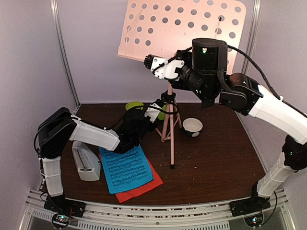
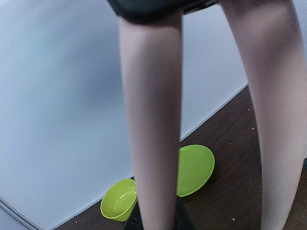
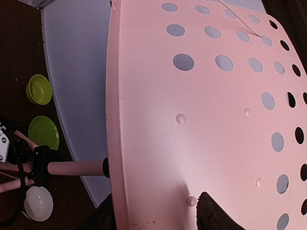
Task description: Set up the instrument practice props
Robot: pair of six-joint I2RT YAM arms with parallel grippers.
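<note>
The pale pink perforated music stand (image 1: 182, 28) stands upright at the back of the table on its tripod legs (image 1: 169, 127). My right gripper (image 1: 154, 63) is half open at the lower edge of the stand's desk (image 3: 201, 110). My left gripper (image 1: 156, 111) is shut on a tripod leg (image 2: 151, 143) just below the hub. The blue sheet-music page (image 1: 125, 168) lies on the red page (image 1: 144, 189) at the front. The white metronome (image 1: 85, 161) lies to their left.
A green bowl (image 1: 134, 105) and a green plate (image 2: 194, 167) sit by the back wall behind the left gripper. A small white bowl (image 1: 192, 126) sits right of the tripod. Grey walls close in the table on three sides.
</note>
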